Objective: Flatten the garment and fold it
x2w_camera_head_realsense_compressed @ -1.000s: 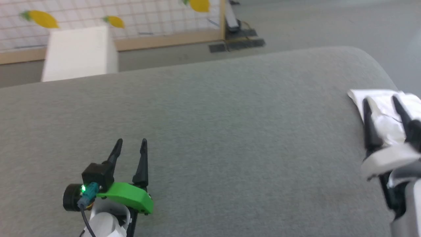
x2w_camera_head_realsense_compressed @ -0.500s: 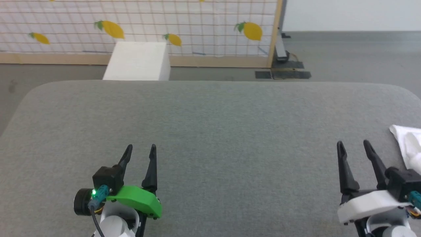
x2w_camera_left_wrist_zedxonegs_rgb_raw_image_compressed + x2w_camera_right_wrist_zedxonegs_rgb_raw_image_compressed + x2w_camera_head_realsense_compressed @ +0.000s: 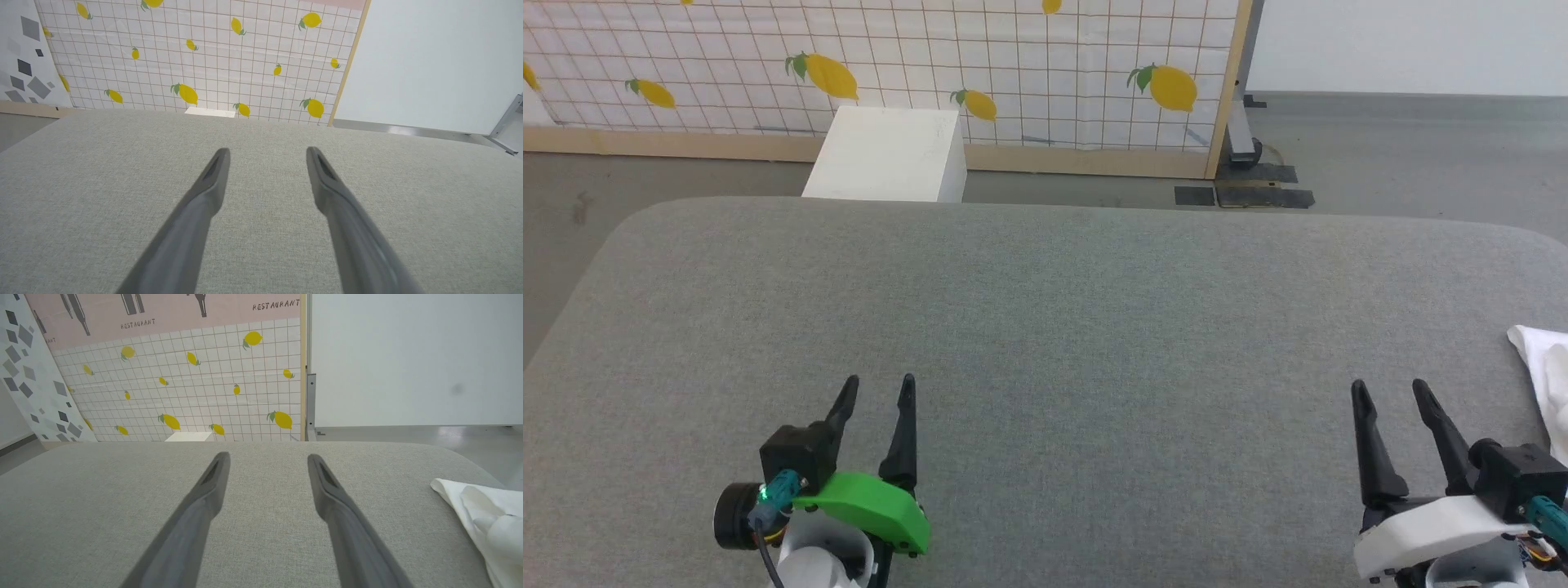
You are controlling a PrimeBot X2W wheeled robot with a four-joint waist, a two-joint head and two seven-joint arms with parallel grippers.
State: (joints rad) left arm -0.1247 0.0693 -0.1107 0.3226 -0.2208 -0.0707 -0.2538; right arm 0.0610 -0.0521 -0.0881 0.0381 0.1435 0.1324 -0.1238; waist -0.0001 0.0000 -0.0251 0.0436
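Both grippers stand with fingers spread and nothing between them: the left gripper (image 3: 879, 380) hovers over the near left of the grey padded table (image 3: 1045, 294), the right gripper (image 3: 1387, 384) over the near right. Only a small part of the garment (image 3: 1543, 367) is in sight. It is a bunched white corner lying at the table's right edge, just right of the right gripper and apart from its fingers. The right wrist view shows a flat pointed corner toward the table's middle, with soft rounded folds behind it. Its stitching and label cannot be made out.

Judging from those folds, it is thin knit cloth: light, limp and not fragile. It will probably drag a little on the table's woven cover rather than slide freely. It would sag and bunch from any single hold. Pinching one layer at a hem or shoulder edge, one gripper at each of two spread points, looks the better way to draw it toward the middle and flatten it. The flat corner seems the easiest first hold for the right gripper, while the rounded folds risk catching several layers at once. Far beyond the table, a white box (image 3: 890, 155) stands before a lemon-patterned panel (image 3: 1013, 65).
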